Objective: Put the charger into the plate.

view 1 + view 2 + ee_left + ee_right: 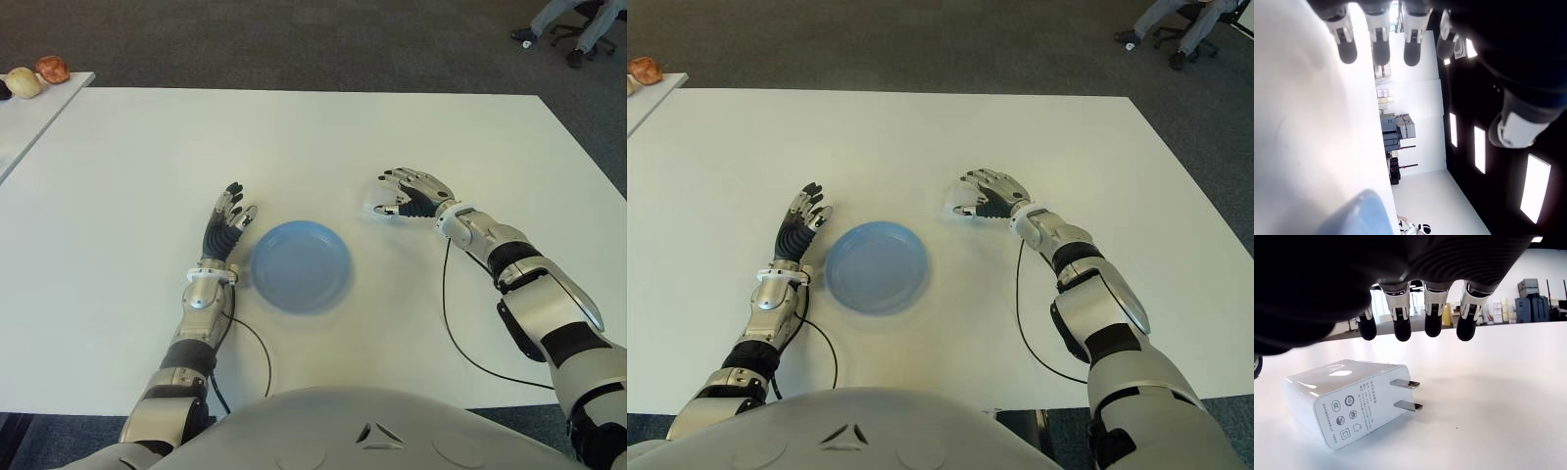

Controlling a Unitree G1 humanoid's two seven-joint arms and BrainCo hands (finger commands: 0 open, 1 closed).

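one blue plate (pixel 299 266) beside open left hand (pixel 227 223), right hand (pixel 411 193) fingers spread above one charger (pixel 1344 400)

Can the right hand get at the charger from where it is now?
Probably yes. The right hand hovers directly over the white charger, fingers open above it, with nothing between them. The charger lies flat on the table, prongs sideways, apart from the plate.

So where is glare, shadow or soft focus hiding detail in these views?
Right wrist view: the right hand is a dark silhouette over the charger, whose printed side reads sharply, with glare on top. Left wrist view: the plate edge is soft and the table washed out. Eye views: even light.
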